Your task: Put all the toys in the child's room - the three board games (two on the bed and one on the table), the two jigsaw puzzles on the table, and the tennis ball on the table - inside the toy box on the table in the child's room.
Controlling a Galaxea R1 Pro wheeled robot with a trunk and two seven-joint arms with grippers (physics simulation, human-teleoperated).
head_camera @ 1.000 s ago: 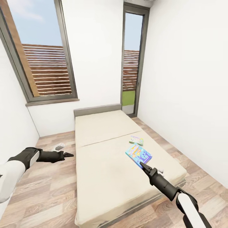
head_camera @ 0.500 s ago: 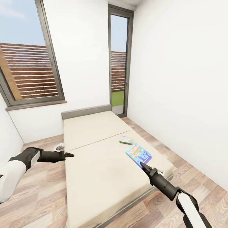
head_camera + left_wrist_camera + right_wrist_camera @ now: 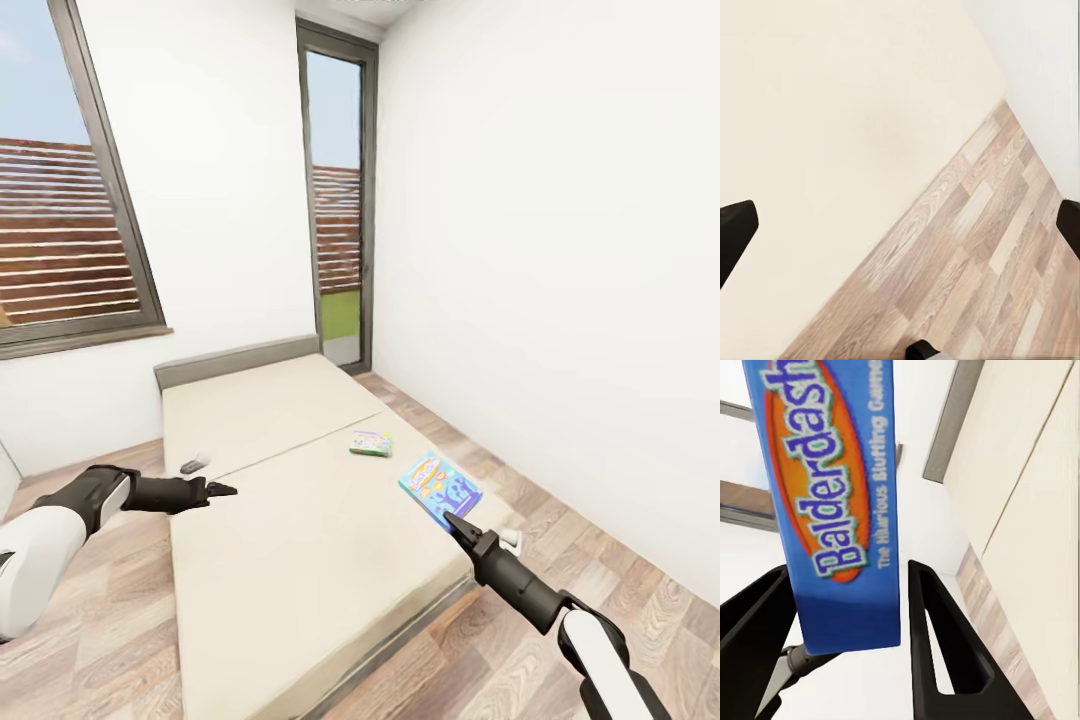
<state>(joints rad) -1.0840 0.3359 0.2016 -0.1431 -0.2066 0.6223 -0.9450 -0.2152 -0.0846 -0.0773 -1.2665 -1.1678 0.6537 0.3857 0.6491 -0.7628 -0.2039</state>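
In the head view the bed (image 3: 300, 540) with its beige mattress runs from the grey headboard toward me. A green-edged board game (image 3: 371, 443) lies flat on the mattress near its right side. My right gripper (image 3: 450, 520) is shut on a blue board game (image 3: 440, 488), held up over the bed's right edge. The right wrist view shows that blue box (image 3: 832, 502), printed "Balderdash", between the black fingers (image 3: 934, 645) of the right gripper (image 3: 846, 577). My left gripper (image 3: 222, 490) hovers over the bed's left edge. Its fingers (image 3: 735, 240) are spread wide apart and empty in the left wrist view.
A white wall (image 3: 560, 300) stands close on the right, with a narrow strip of wood floor (image 3: 520, 480) between it and the bed. A tall dark-framed glass door (image 3: 338, 210) is behind the headboard and a wide window (image 3: 60, 240) at the left. More floor (image 3: 90, 620) lies left of the bed.
The whole picture has slid left, so the camera has turned right. Both arms hold the same pose, and the blue board game stays in the right gripper.
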